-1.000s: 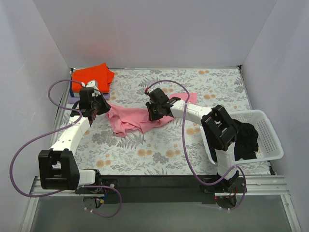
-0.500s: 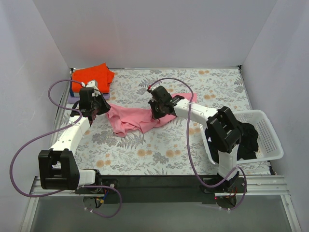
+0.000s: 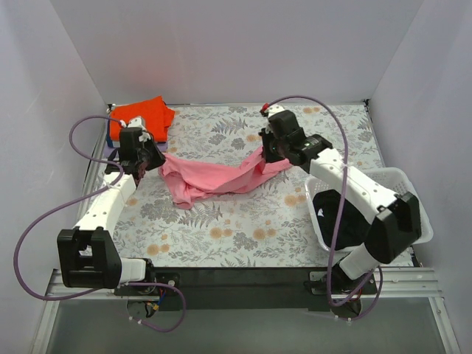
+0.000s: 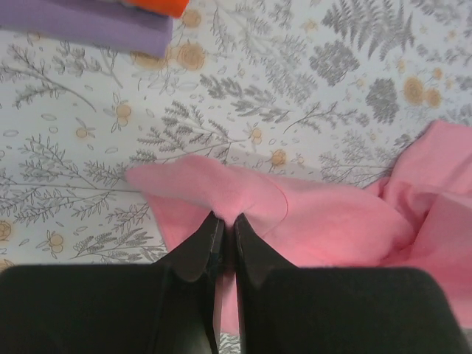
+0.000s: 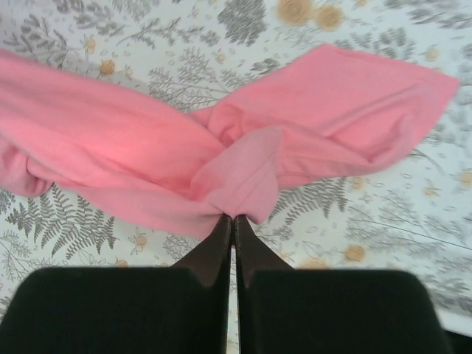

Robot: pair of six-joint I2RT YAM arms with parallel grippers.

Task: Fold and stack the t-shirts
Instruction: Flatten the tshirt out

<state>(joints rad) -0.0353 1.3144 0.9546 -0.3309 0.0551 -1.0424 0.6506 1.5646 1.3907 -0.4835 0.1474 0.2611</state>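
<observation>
The light pink t-shirt (image 3: 210,177) hangs stretched between my two grippers over the middle of the floral table. My left gripper (image 3: 150,157) is shut on its left edge; in the left wrist view the cloth (image 4: 310,214) bunches at my closed gripper (image 4: 225,221). My right gripper (image 3: 270,151) is shut on its right part, lifted; in the right wrist view the cloth (image 5: 147,162) gathers at my closed gripper (image 5: 233,218). The folded orange-red t-shirt (image 3: 141,115) lies at the back left corner on a purple garment (image 4: 88,22).
A white mesh basket (image 3: 410,206) with dark clothes (image 3: 346,221) stands at the right, under my right arm. White walls close in the table on three sides. A purple cable loops by each arm.
My right gripper has swung right and towards the back, lifting and pulling the pink t-shirt out. My left gripper has shifted slightly back, still holding the shirt's left edge.
</observation>
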